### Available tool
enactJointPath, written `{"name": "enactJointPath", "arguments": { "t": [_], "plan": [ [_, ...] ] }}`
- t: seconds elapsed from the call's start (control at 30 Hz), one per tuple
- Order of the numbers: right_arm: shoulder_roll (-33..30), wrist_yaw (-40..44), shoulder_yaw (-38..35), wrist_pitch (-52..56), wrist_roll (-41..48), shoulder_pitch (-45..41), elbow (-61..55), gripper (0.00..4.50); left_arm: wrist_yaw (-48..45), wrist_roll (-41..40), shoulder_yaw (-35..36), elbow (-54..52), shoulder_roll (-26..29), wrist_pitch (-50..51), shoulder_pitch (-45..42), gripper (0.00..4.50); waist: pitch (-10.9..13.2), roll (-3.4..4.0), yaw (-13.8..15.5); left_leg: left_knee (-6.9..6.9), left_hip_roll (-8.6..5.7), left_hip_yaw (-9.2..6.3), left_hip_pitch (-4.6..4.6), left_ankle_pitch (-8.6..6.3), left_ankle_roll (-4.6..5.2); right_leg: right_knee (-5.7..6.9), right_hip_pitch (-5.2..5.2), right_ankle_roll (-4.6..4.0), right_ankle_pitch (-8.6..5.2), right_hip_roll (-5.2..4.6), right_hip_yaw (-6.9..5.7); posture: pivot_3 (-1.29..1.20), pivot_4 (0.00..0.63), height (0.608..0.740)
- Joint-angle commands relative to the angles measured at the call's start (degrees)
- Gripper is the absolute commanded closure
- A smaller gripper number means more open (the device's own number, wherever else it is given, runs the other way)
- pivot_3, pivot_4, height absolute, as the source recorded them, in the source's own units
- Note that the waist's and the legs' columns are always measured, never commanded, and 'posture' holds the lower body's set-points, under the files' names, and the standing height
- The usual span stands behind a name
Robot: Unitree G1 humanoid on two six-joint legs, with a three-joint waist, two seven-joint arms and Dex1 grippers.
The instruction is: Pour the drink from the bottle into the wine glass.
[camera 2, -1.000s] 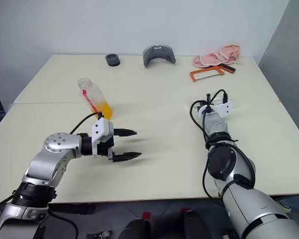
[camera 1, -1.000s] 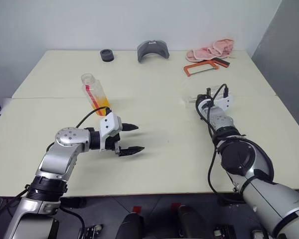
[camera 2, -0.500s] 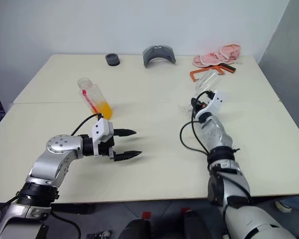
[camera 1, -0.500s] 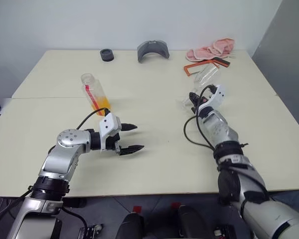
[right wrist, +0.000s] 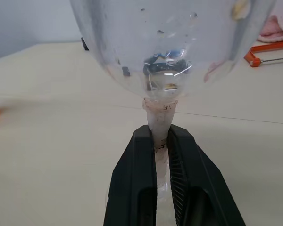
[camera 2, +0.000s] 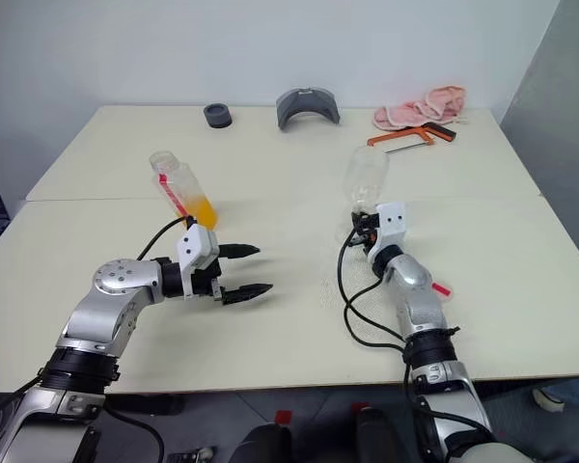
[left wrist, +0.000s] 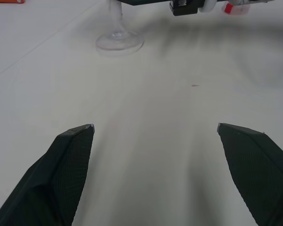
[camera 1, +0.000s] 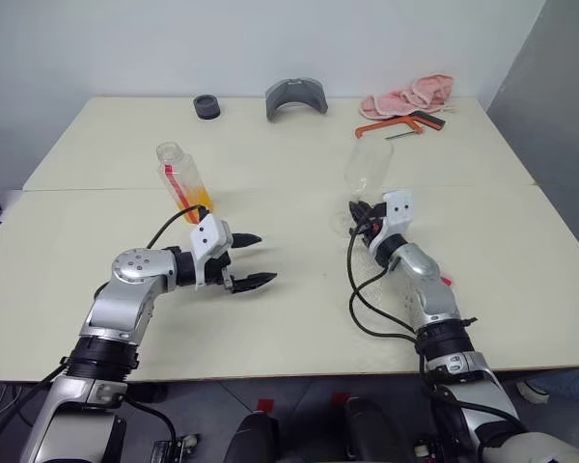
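Observation:
The bottle stands on the table at the left, with the orange drink in its lower part. My left gripper hangs open in front of it, a little to its right, with nothing between its fingers. The clear wine glass is upright near the table's middle. My right gripper is shut on the glass's stem just under the bowl. The glass's foot is at the table top; I cannot tell if it rests there.
Along the table's far edge lie a black round piece, a grey curved part, a pink cloth and an orange hacksaw. A small red thing lies on the table beside my right forearm.
My right arm has rolled and swung left and nearer, bringing the wine glass from tilted over to upright. The left gripper has hardly moved and stays open.

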Motion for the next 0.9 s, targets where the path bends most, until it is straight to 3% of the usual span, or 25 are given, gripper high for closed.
{"name": "enactJointPath", "arguments": {
  "t": [0.03,0.3,0.53,0.9],
  "plan": [
    [-0.71,1.03,2.20,-5.53,-3.11,-0.25,1.05,4.39,1.47,-0.03,2.60,-0.48,-0.03,-1.67,-0.92,0.00,0.00,0.00,0.00,0.00,-0.01,0.00,0.00,0.00,0.00,0.00,0.00,0.00,0.00,0.00,0.00,0.00,0.150,0.740],
    [-0.67,3.57,3.31,-14.10,-4.05,-0.85,3.04,4.39,4.65,-0.11,4.54,-0.89,-0.38,-2.74,-0.56,0.00,0.00,0.00,0.00,0.00,0.01,-0.01,0.00,0.00,0.00,0.00,0.00,0.00,0.00,0.00,0.00,0.00,0.150,0.740],
    [2.70,9.84,5.52,-15.14,-2.08,-4.22,2.96,4.39,7.51,-1.44,8.54,-3.86,0.95,-0.28,2.25,0.00,0.00,0.00,-0.18,0.00,0.04,-0.04,0.01,0.00,0.00,0.01,-0.02,0.00,0.00,0.00,0.00,0.00,0.150,0.740],
    [7.22,13.68,8.16,-20.18,-5.26,-13.88,21.83,4.39,11.00,-2.46,11.84,-10.01,1.86,3.77,4.90,0.00,0.01,0.00,0.24,0.03,-0.02,-0.17,0.00,0.01,-0.03,0.00,0.00,0.00,0.00,-0.11,-0.03,0.00,0.150,0.740]
  ]
}}
